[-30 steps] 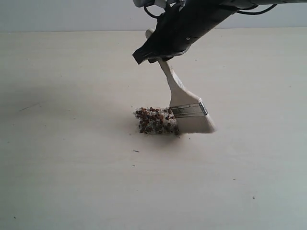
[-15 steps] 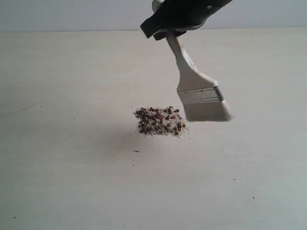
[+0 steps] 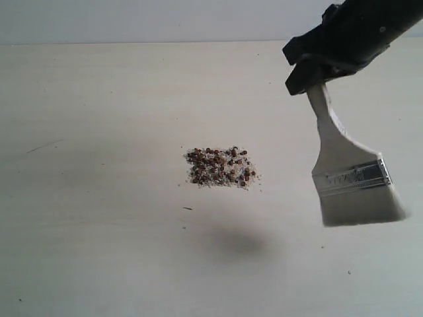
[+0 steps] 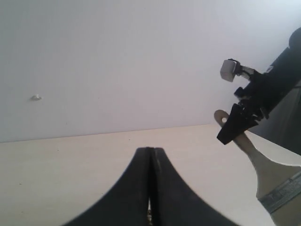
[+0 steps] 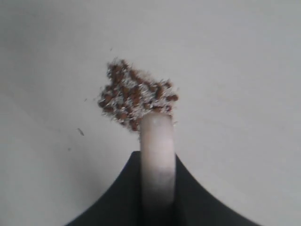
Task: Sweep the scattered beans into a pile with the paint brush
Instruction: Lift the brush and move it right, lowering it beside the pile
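Beans [image 3: 220,167], tiny dark reddish-brown pellets, lie piled on the pale tabletop [image 3: 99,231] well left of the flat cream-handled paint brush [image 3: 350,178], which the right gripper [image 3: 316,71] clamps by its handle, bristles hanging clear of the surface; the left gripper [image 4: 150,188] is pressed together, empty.

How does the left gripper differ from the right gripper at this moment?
The left gripper is shut with nothing between its jaws; the right gripper is shut on the handle of the paint brush. The left gripper does not appear in the exterior view; the right gripper shows there, holding the paint brush in the air to the right of the beans. Both are black.
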